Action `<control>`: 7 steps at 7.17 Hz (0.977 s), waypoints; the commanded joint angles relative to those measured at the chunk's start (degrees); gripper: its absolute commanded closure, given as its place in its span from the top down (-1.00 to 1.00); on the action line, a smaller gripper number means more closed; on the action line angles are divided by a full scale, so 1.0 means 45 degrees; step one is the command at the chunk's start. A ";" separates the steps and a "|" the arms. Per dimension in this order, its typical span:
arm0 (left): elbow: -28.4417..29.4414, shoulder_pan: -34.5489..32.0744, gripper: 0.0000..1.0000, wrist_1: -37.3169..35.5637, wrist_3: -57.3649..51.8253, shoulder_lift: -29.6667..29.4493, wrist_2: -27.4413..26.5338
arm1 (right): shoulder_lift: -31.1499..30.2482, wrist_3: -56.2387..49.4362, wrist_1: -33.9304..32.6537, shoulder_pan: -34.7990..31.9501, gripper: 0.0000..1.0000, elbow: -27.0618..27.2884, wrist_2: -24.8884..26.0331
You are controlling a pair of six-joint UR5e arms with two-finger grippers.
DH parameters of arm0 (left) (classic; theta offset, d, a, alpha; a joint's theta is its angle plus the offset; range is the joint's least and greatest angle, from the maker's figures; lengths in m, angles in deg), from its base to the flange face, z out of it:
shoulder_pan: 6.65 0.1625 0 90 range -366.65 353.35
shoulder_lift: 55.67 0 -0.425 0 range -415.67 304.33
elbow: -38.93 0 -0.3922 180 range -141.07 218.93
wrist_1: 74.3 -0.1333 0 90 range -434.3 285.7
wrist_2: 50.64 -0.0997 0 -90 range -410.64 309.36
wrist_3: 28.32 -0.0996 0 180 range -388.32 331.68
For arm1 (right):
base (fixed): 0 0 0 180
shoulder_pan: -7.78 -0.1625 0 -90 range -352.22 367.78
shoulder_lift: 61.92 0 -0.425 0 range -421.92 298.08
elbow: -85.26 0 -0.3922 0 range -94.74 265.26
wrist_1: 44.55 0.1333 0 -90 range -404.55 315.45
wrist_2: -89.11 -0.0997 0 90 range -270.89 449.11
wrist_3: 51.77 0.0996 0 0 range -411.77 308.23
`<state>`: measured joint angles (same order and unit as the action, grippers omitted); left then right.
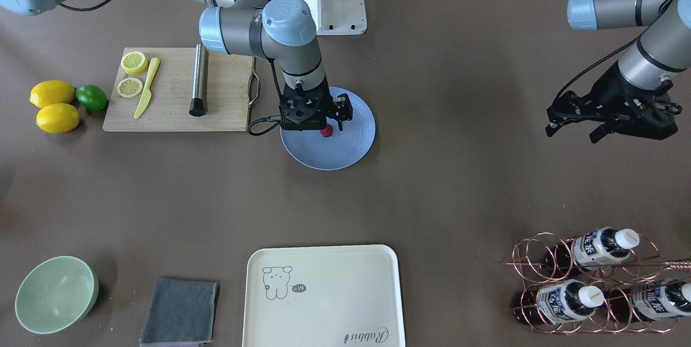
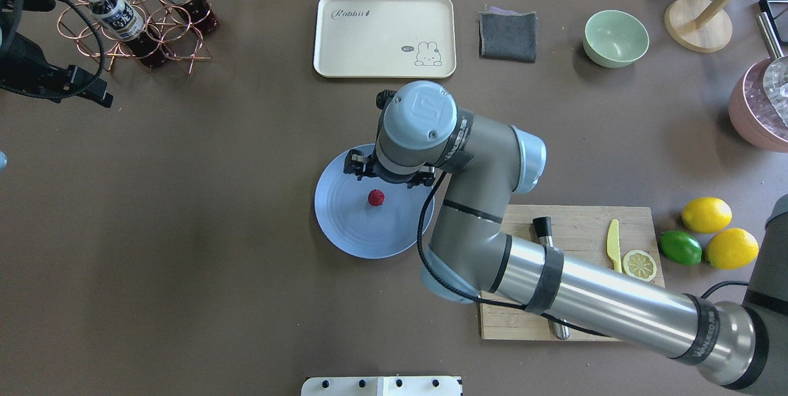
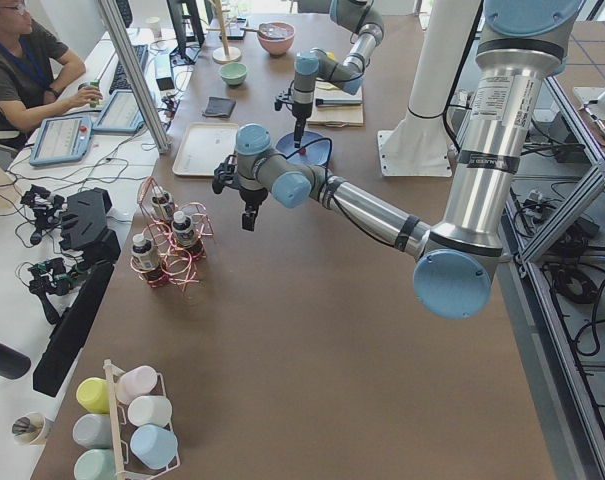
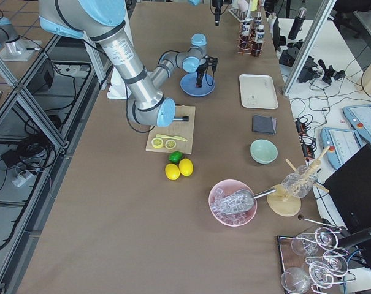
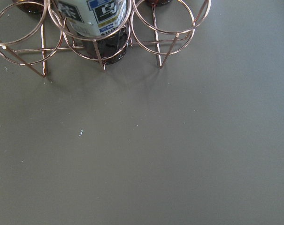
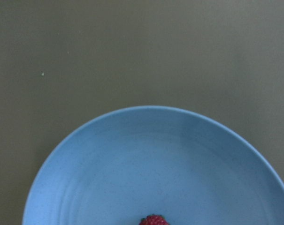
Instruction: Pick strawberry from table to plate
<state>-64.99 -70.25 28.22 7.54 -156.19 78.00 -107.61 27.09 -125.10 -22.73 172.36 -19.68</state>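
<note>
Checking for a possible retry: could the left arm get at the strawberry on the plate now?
Probably not cleanly: the right gripper hangs directly over the plate, just above the strawberry, and the left gripper is far off near the bottle rack.

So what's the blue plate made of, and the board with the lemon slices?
The plate looks like matte plastic or ceramic: dull, even blue-grey with faint rings; can't tell which. The cutting board looks like bare wood: pale tan with grain streaks.
</note>
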 commanded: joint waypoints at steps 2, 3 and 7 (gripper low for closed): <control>-0.0363 -0.1292 0.94 -0.2031 -0.1863 -0.0142 0.0008 | -0.3561 -0.5058 -0.2506 -0.4279 0.99 0.3916 -0.3392; -0.0402 -0.2013 0.94 -0.2756 -0.3151 -0.0104 0.0008 | -0.5219 -0.8081 -0.2511 -0.6035 0.99 0.4177 -0.4504; -0.0247 -0.4378 0.94 -0.5629 -0.6652 0.0032 0.0862 | -0.8573 -1.8122 -0.3792 -1.1820 0.99 0.2099 -0.5786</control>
<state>-66.53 -86.66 6.52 -17.47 -156.51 79.48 -143.48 -39.42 -138.78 -67.92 186.07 -45.20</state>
